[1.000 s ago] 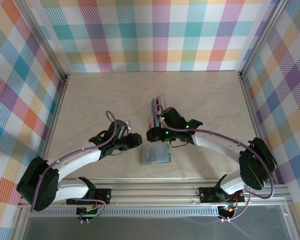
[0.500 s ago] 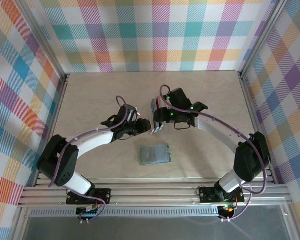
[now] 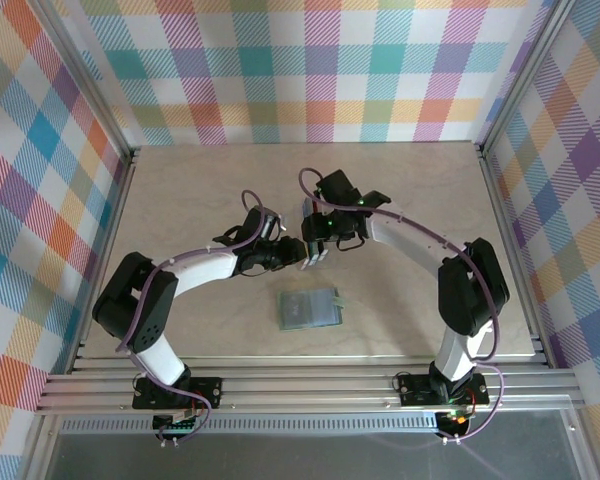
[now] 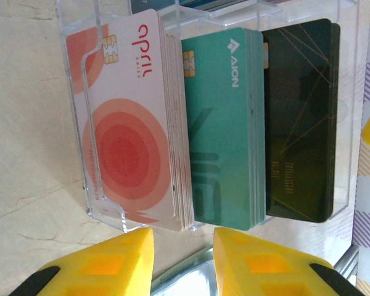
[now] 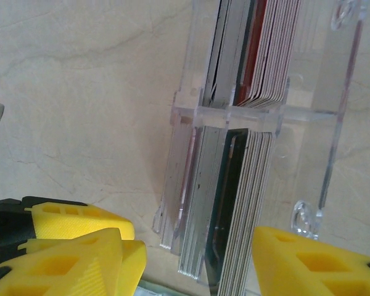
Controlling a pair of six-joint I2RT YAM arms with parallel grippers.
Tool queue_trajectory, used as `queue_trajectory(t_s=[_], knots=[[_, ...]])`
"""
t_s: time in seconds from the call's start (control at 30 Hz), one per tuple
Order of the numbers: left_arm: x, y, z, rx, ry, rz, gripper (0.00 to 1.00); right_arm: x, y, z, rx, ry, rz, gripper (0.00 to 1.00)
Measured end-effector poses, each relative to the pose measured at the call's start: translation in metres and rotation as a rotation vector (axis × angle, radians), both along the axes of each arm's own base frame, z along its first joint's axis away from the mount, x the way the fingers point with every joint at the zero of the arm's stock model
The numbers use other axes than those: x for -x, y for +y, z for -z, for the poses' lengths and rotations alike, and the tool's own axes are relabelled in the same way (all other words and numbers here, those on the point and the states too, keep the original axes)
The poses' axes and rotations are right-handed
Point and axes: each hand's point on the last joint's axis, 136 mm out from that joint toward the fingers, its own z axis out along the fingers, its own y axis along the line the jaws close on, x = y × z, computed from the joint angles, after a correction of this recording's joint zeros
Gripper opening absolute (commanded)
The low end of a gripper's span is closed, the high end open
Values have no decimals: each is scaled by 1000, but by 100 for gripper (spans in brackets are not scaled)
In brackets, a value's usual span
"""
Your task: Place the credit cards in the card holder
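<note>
– Wallet first, since it's nearest the arm bases. The small grey-green folding card holder (image 3: pixel 310 308) lies flat on the beige marbled table (image 3: pixel 190 190), same spot as a second ago, and nothing's touching it. The arms are what changed. A second back the left gripper (image 3: pixel 302 251) sat just left of the holder. Now it has swung out past it to the clear plastic tray (image 4: pixel 74 43). The right gripper (image 3: pixel 318 236) has also crept further out along that tray.

– So both are over at the supply end. Anything held?

– Nope. On the left wrist cam the yellow fingers (image 4: pixel 114 262) are a little apart with no card pinched between them, pointing at the tray's near end. On the right wrist cam the fingers (image 5: pixel 74 250) are spread wide on either side of the tray's end. Can't tell if either one touches the plastic.

– And the credit cards?

– All standing on edge in the tray, packed tight. There's a white stack (image 4: pixel 129 123) with red circles, a teal stack (image 4: pixel 225 123) right beside it, then a dark stack (image 4: pixel 299 117) with thin gold lines. More sit in the compartment beyond.

– So nothing's loaded yet, I'd guess. Looks like the reach for a first card, and peeling one off those stacks seems fiddly.
</note>
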Motion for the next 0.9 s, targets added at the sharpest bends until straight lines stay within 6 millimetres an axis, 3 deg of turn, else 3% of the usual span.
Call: queue_trajectory(t_s=[0.27, 0.9], knots=[[-2, 1, 1, 2, -1, -4, 30, -2, -3, 15, 49, 20, 2, 59], [-11, 1, 16, 4, 24, -2, 29, 6, 17, 12, -62, 79, -74, 56]])
